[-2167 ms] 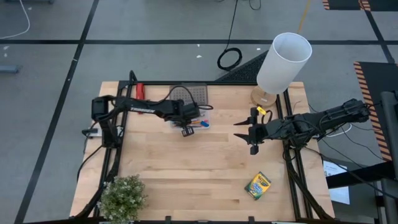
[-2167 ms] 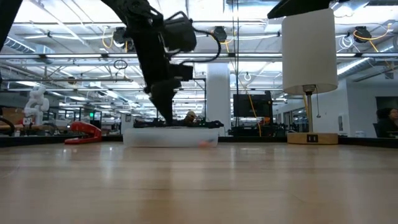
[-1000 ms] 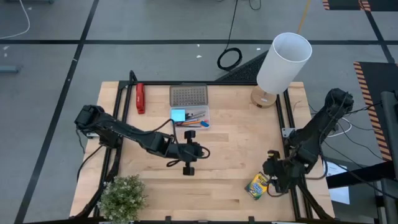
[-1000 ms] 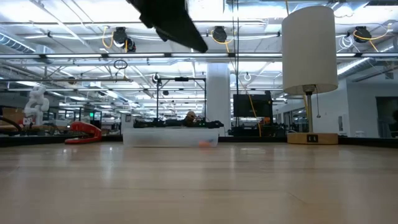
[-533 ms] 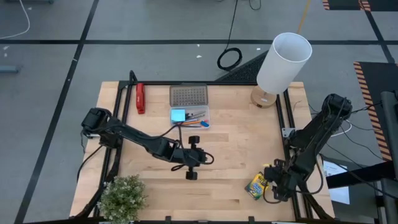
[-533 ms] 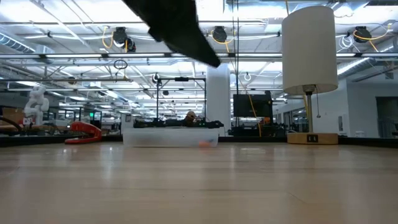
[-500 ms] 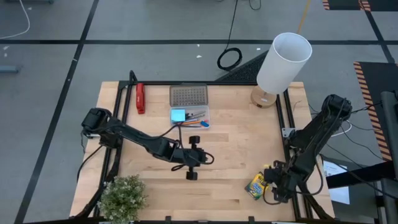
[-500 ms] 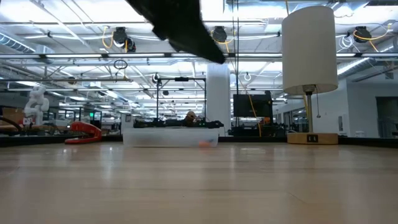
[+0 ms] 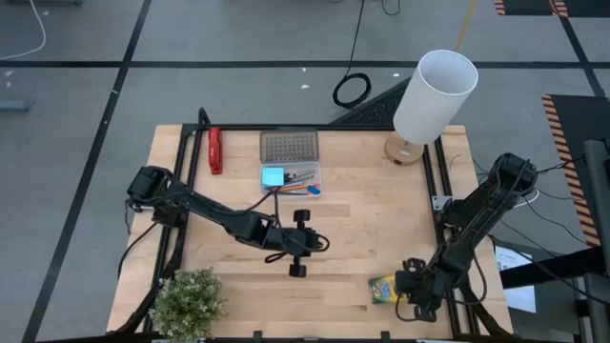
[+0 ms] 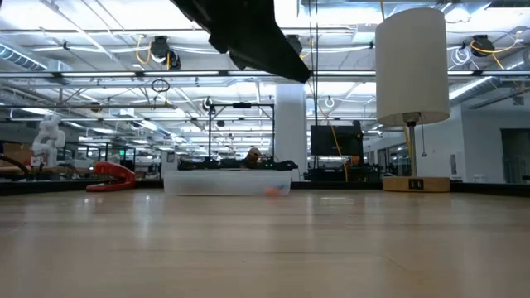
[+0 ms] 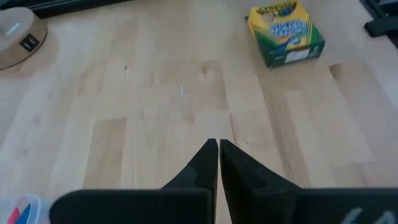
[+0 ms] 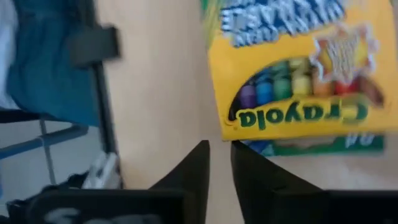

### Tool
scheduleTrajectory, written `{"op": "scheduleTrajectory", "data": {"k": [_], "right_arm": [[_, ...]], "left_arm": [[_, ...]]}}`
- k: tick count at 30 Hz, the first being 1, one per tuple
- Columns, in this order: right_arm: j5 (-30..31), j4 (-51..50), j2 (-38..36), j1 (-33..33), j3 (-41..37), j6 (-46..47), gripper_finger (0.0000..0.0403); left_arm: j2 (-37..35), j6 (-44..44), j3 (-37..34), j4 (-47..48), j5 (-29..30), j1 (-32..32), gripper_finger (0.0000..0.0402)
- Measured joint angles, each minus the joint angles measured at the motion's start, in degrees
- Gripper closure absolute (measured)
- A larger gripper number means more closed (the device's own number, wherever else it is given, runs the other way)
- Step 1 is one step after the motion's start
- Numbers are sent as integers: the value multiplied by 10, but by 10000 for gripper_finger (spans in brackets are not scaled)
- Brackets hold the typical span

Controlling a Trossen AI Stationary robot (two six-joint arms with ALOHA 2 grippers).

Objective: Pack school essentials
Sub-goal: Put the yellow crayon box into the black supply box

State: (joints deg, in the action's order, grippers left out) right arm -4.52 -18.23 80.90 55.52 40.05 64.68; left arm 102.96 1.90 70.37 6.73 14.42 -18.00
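Note:
The green-yellow crayon box (image 9: 385, 287) lies flat near the table's near right corner, also seen in the left wrist view (image 11: 285, 32). My right gripper (image 9: 402, 284) is low at its right side, narrowly open (image 12: 219, 146), with nothing between the fingers. My left gripper (image 9: 320, 244) hovers shut (image 11: 217, 143) over the bare middle of the table, pointing toward the box. A clear tray (image 9: 291, 177) at the far middle holds a blue note pad (image 9: 274, 176) and pencils. My right gripper has the tip of one finger (image 12: 239, 149) at the crayon box's short edge, near a corner. It comes in low from the table's right side. The box lies flat on the table. Whether the finger truly touches it, I cannot tell.
A mesh lid (image 9: 289, 146) lies behind the tray, and a red stapler (image 9: 215, 151) is at the far left. A lamp (image 9: 434, 90) stands at the far right, and a plant (image 9: 188, 303) is at the near left corner. The table's middle is bare wood.
My right gripper has gone toward the near edge and leftward, down beside the crayon box. The box has turned from slanted to nearly level with the near edge and slid slightly left. My left gripper has drifted a little toward the right and near edges.

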Motion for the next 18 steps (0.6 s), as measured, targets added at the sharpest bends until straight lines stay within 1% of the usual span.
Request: {"op": "scheduleTrajectory", "data": {"k": [6,9,12,14,16,18], "right_arm": [[43,44,25,-40,0,-59,374],[44,61,47,-66,0,-89,381],[45,100,67,-93,0,-126,384],[47,128,76,-113,0,-152,385],[47,159,83,-134,0,-176,385],[50,172,82,-152,0,-197,385]], "left_arm": [[0,-1,0,-39,-16,-19,380],[6,-8,0,-63,-16,-33,380],[21,-14,1,-95,-17,-44,380],[28,-19,-1,-89,-18,-49,380],[41,-20,0,-106,-20,-50,380],[47,-21,0,-100,-20,-49,380]]}}
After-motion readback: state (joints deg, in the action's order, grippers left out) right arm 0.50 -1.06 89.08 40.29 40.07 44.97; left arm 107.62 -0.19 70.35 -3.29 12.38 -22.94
